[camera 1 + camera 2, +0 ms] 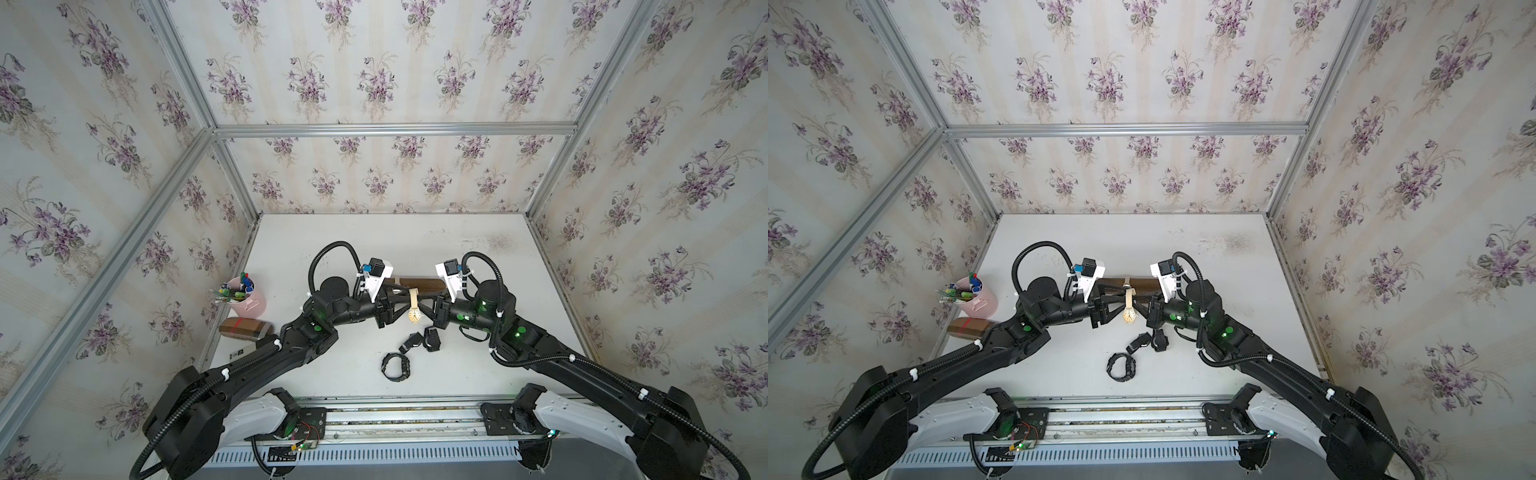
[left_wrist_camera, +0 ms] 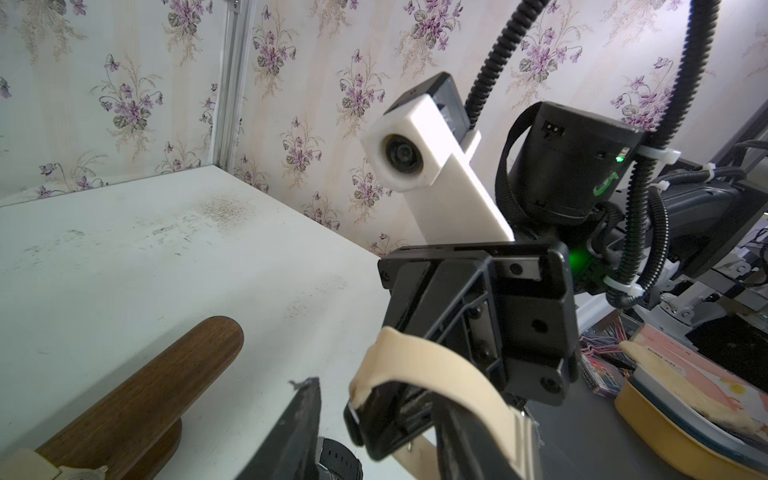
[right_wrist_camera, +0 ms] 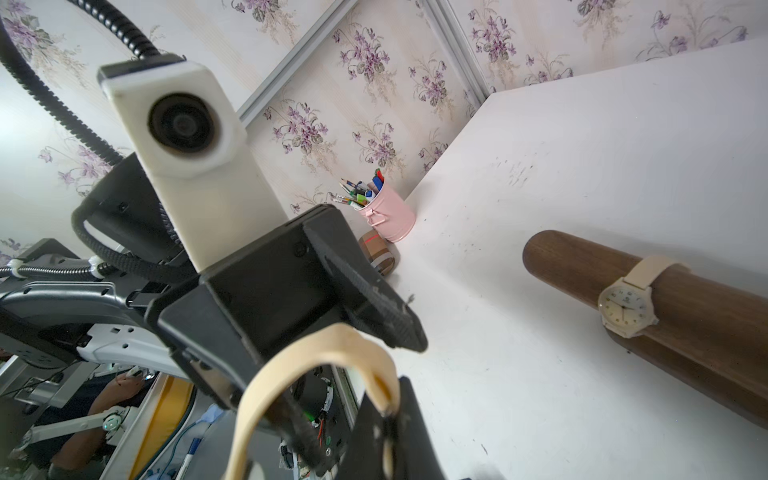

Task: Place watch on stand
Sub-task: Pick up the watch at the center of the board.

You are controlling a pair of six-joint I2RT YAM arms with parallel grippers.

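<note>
A cream-strapped watch (image 1: 413, 316) hangs between my two grippers, just in front of the dark brown wooden stand (image 1: 430, 284). My right gripper (image 3: 388, 419) is shut on one end of its strap (image 3: 316, 345). My left gripper (image 2: 374, 395) is open. One of its fingers (image 2: 478, 440) passes through the strap loop (image 2: 436, 370), and the other finger (image 2: 301, 415) stands apart from the strap. In the top views the two grippers meet tip to tip at the watch. The stand's bar (image 3: 561, 257) lies beyond both grippers.
Another cream watch (image 3: 625, 305) is wrapped round the stand's bar. Black watches (image 1: 397, 365) (image 1: 431, 338) lie on the white table (image 1: 478, 249) nearer the arm bases. A pink cup of pens (image 1: 249, 299) and a brown box with red tape (image 1: 245, 327) stand at the left edge.
</note>
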